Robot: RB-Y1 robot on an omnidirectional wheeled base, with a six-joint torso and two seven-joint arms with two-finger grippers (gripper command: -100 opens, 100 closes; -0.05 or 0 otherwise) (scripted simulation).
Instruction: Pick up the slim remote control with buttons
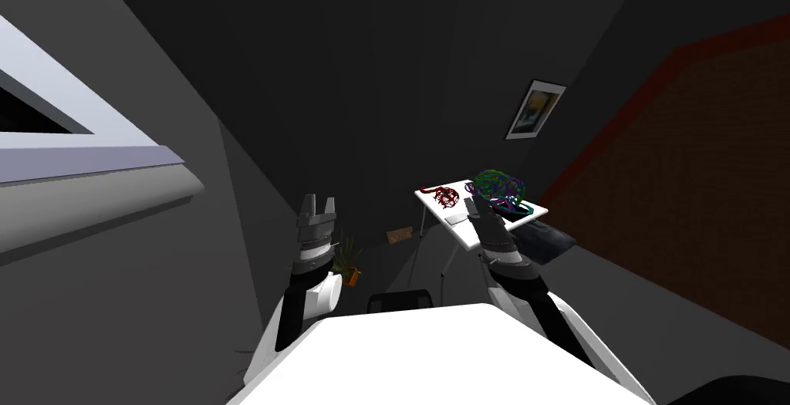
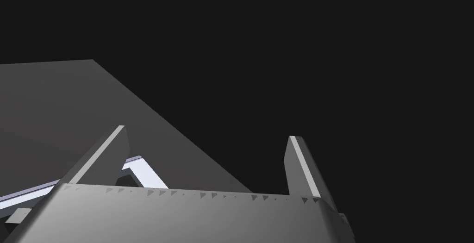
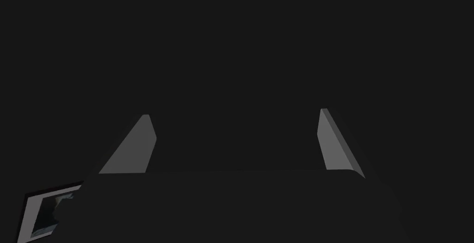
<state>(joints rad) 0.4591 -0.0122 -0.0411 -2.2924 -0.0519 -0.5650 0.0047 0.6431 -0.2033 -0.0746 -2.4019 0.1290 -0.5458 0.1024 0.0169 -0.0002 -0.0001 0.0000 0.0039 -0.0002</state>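
Against the dark wall (image 1: 386, 76), a white table (image 1: 461, 235) bears a grey remote (image 1: 454, 218)

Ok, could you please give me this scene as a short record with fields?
target: slim light grey remote, lying flat on the white table
right tool: open, empty, held up well short of the remote
left tool: open, empty, held up away from the table
also on table: dark red tangle, multicoloured tangle
task state: remote not yet grasped
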